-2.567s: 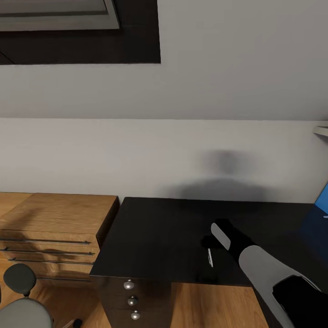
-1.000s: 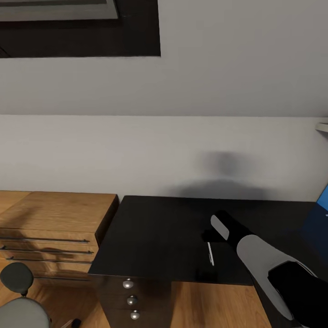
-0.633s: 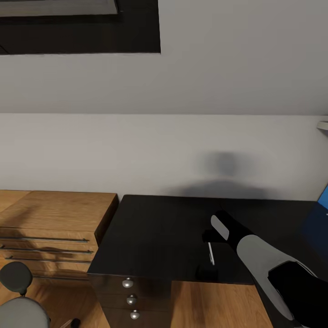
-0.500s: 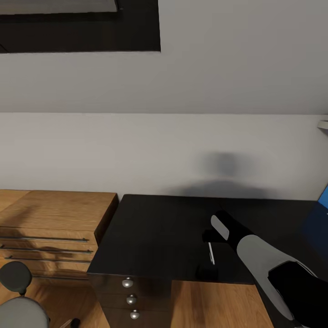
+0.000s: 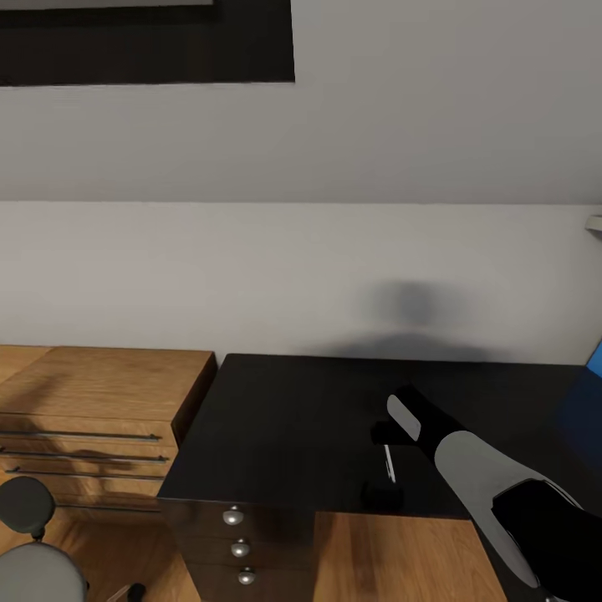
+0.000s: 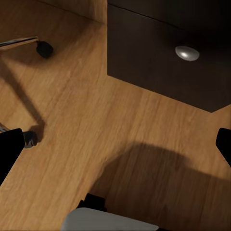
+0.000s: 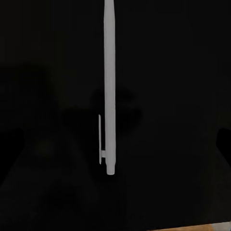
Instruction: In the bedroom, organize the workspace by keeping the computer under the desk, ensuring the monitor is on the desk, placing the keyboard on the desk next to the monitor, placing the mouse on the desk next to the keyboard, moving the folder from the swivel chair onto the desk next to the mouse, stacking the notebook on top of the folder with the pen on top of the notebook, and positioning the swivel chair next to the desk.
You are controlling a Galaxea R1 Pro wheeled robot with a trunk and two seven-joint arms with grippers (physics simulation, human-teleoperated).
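The thin white plastic pen lies flat on the black-topped table, near its front edge above the dark drawers with round silver knobs. The right gripper hovers directly over the pen, jaws spread wide and empty. The step in hand looks like picking up the pen; next it must descend and close. The left gripper hangs open over the wood floor.

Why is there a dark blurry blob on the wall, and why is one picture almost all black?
Head view: the soft blob on the wall is a shadow, likely the robot's own, spreading down to the desk. Right wrist view: that camera looks at the black desktop, so the white pen stands out sharply. Left wrist view: another soft shadow darkens the wood floor.
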